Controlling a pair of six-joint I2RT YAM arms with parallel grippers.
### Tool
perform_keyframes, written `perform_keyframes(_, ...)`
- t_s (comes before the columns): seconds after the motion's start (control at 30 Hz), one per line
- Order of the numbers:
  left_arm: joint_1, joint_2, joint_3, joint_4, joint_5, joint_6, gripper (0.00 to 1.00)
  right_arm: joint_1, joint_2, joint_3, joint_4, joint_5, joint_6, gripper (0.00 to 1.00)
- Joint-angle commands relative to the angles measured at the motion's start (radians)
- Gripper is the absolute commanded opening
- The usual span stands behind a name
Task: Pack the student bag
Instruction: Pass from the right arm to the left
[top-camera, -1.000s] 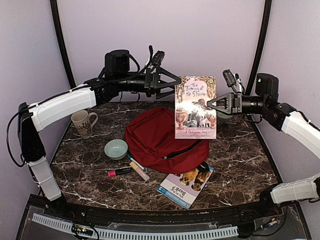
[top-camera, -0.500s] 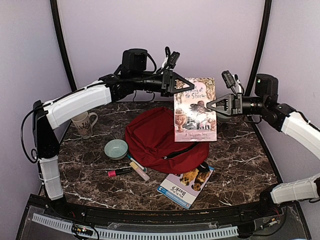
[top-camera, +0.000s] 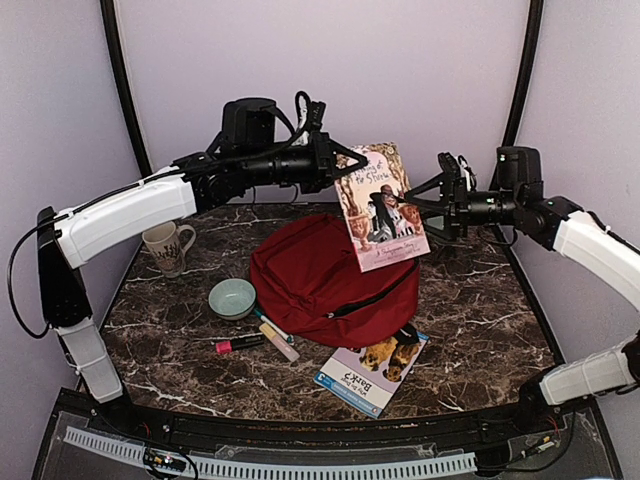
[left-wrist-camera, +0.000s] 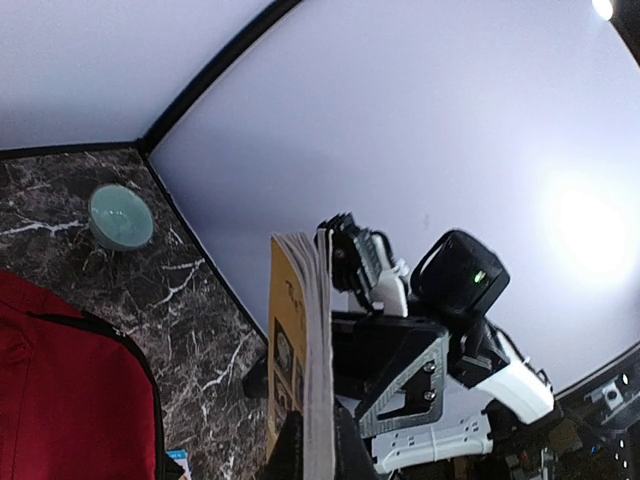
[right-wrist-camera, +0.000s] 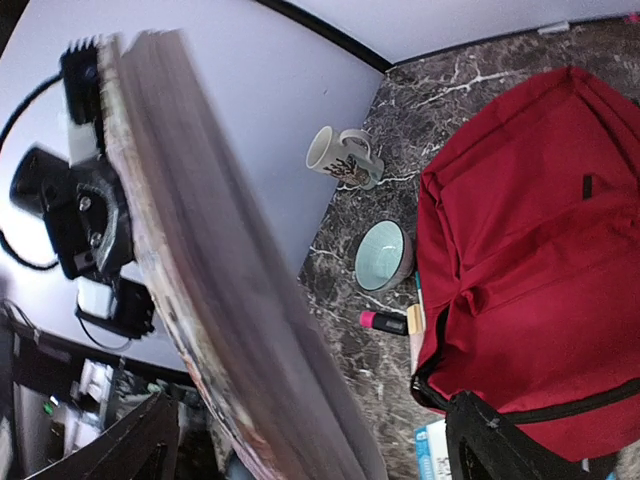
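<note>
Overhead, pale lilac walls (top-camera: 330, 80) and black curved poles (top-camera: 125, 90) enclose a dark marble table (top-camera: 480, 310) veined with white. The student bag (top-camera: 310, 275) lies slumped at the table's middle. Above its far right part a paperback book (top-camera: 385, 205) hangs tilted, pinched at its upper left edge by the left gripper (top-camera: 340, 165). The right gripper (top-camera: 432, 195) has its jaws spread wide at the book's right edge. Near the bag lie a second book (top-camera: 375, 365), a mug (top-camera: 166, 246), a teal bowl (top-camera: 232, 297) and a pink marker (top-camera: 240, 343).
</note>
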Motion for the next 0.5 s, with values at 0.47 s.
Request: perform_keyframes(0.47,0.014,0.067,0.037,0.286,-0.216,-0.358,0.00,-0.029,-0.186,-0.175,0.405,0.143,0.455,1.00)
